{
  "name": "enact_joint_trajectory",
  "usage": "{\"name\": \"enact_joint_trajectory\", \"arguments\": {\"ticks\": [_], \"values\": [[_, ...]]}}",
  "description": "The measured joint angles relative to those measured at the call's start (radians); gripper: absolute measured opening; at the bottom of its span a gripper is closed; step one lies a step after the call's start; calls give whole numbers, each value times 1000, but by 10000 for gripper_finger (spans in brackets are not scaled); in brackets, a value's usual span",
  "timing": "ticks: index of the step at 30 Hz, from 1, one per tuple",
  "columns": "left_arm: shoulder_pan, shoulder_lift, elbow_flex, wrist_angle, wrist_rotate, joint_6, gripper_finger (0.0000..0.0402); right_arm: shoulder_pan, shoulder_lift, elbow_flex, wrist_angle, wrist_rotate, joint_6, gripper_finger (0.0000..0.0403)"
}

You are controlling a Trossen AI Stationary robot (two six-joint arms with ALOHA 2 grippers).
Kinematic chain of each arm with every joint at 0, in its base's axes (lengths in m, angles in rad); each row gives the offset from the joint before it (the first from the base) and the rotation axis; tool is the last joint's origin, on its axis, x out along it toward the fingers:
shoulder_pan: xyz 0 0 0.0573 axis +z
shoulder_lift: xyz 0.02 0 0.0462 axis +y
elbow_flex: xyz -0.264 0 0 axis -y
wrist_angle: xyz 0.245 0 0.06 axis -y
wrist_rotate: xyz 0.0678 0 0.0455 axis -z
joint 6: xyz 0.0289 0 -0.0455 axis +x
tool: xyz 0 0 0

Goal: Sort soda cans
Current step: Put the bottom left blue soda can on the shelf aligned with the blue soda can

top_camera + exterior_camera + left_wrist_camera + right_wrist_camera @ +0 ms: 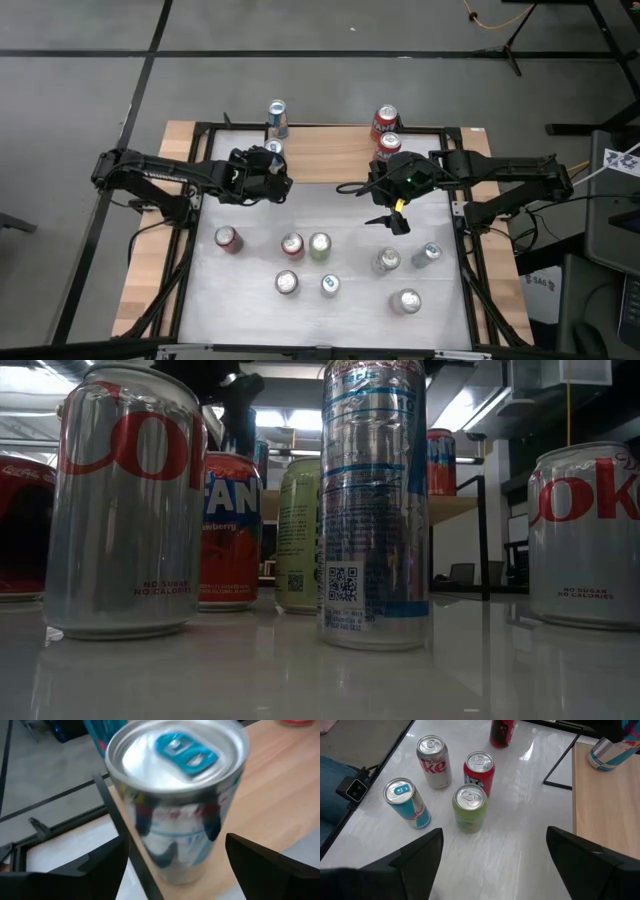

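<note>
A light blue and silver soda can [175,805] with a blue tab stands upright on the wooden strip [320,160] at the table's far side. My left gripper [176,845] is open around it, one finger on each side, with a little gap showing at both. From above, the gripper [270,166] covers only the lower part of that can [273,148]. My right gripper [492,837] hangs open above the white surface, right of centre [368,205], holding nothing. Below it stand a silver can [434,762], a red can [479,772], a green can [470,807] and a blue can [407,802].
Another blue can [277,115] and two red cans [385,121] [389,146] stand at the far side. Several more cans are spread over the near half of the white surface [250,210], among them a red one [228,238] at the left. A black frame [197,160] borders the table.
</note>
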Motion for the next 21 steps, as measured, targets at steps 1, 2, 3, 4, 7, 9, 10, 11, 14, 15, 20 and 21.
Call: {"name": "enact_joint_trajectory", "arguments": {"ticks": [1, 2, 3, 4, 7, 9, 10, 11, 14, 15, 20, 21], "values": [[3, 0, 0, 16, 0, 16, 318, 0, 0, 0, 0, 0, 0, 344], [7, 0, 0, 32, 0, 34, 318, 0, 0, 0, 0, 0, 0, 344], [11, 0, 0, 46, 1, 52, 318, 0, 0, 0, 0, 0, 0, 344], [16, 0, 0, 60, 0, 63, 318, 0, 0, 0, 0, 0, 0, 344], [32, 0, 0, 72, 1, 72, 318, 0, 0, 0, 0, 0, 0, 344], [42, 0, 0, 72, 1, 72, 318, 0, 0, 0, 0, 0, 0, 344], [46, 0, 0, 72, 0, 72, 318, 0, 0, 0, 0, 0, 0, 344], [51, 0, 0, 72, 1, 72, 318, 0, 0, 0, 0, 0, 0, 344], [62, 0, 0, 71, 2, 72, 318, 0, 0, 0, 0, 0, 0, 344], [65, 0, 0, 72, 3, 72, 318, 0, 0, 0, 0, 0, 0, 344], [73, 0, 0, 71, 5, 63, 318, 0, 0, 0, 0, 0, 0, 344], [73, 0, 0, 72, 5, 62, 318, 0, 0, 0, 0, 0, 0, 344]]}}
